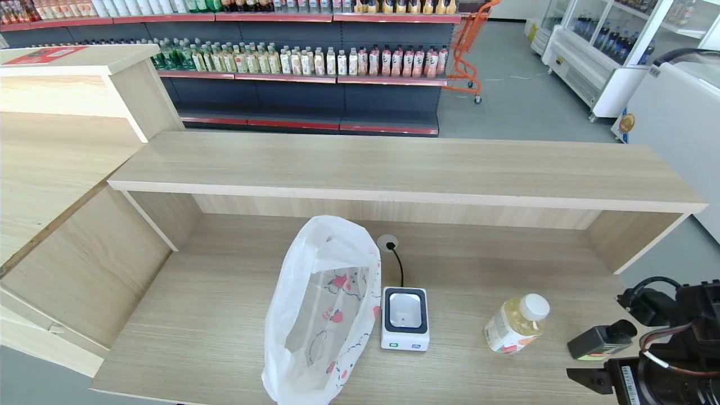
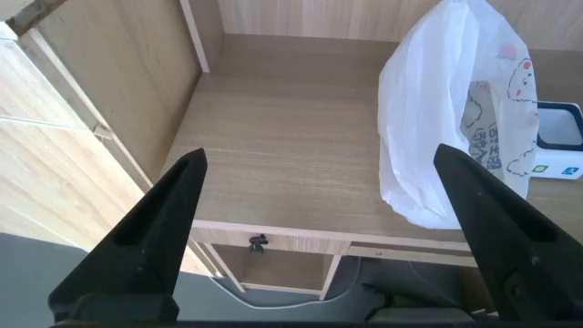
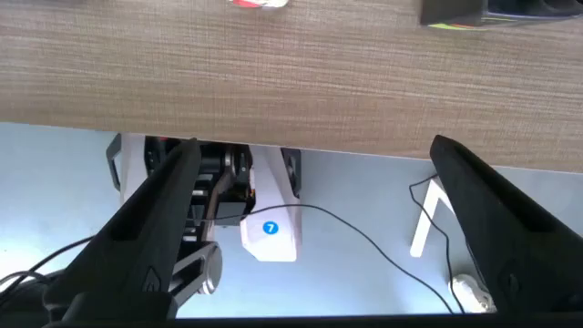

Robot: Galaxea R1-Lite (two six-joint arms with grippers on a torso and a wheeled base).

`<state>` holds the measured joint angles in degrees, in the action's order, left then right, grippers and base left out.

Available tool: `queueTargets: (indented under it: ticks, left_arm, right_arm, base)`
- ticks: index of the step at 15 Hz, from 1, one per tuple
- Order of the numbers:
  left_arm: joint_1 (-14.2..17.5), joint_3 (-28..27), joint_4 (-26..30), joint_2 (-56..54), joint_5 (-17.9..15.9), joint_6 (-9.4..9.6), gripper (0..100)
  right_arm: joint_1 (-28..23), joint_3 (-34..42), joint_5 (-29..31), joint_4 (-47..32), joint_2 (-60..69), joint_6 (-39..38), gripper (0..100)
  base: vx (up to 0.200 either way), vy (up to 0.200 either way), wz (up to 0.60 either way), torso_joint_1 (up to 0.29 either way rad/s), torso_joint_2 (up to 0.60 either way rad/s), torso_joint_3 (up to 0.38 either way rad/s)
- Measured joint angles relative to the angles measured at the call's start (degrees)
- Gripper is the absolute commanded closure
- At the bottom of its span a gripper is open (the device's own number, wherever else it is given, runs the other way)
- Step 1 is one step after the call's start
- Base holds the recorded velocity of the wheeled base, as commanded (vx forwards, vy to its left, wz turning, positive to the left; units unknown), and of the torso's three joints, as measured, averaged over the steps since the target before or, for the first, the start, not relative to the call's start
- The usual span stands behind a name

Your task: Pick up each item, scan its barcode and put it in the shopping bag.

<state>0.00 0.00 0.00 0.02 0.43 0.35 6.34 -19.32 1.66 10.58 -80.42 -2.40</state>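
Note:
A white plastic shopping bag (image 1: 323, 315) with red cartoon prints stands open on the wooden counter (image 1: 214, 315). Beside it sits a white barcode scanner (image 1: 405, 318) with a dark-framed window facing up. A clear bottle (image 1: 517, 324) of yellowish drink with a white cap stands upright to the scanner's right. My left gripper (image 2: 321, 159) hangs open in front of the counter's left part, apart from the bag (image 2: 455, 118), with nothing in it. At the counter's front edge my right gripper (image 3: 314, 150) is also open and holds nothing, nearer me than the bottle.
A small black object (image 1: 602, 340) with a green strip lies right of the bottle. A raised ledge (image 1: 405, 174) runs along the counter's back, with side walls left and right. The scanner's cable (image 1: 398, 264) runs to a hole in the counter. Drink shelves stand beyond.

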Motion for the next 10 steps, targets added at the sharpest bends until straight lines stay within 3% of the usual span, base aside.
queueTargets:
  ticks: [10]
  left_arm:
    - [0.0, 0.0, 0.0, 0.0, 0.01, 0.0, 0]
  right_arm:
    - [5.64, 2.05, 0.66, 26.97, -20.6, 3.49, 0]
  base:
    - [0.0, 0.0, 0.0, 0.0, 0.0, 0.0]
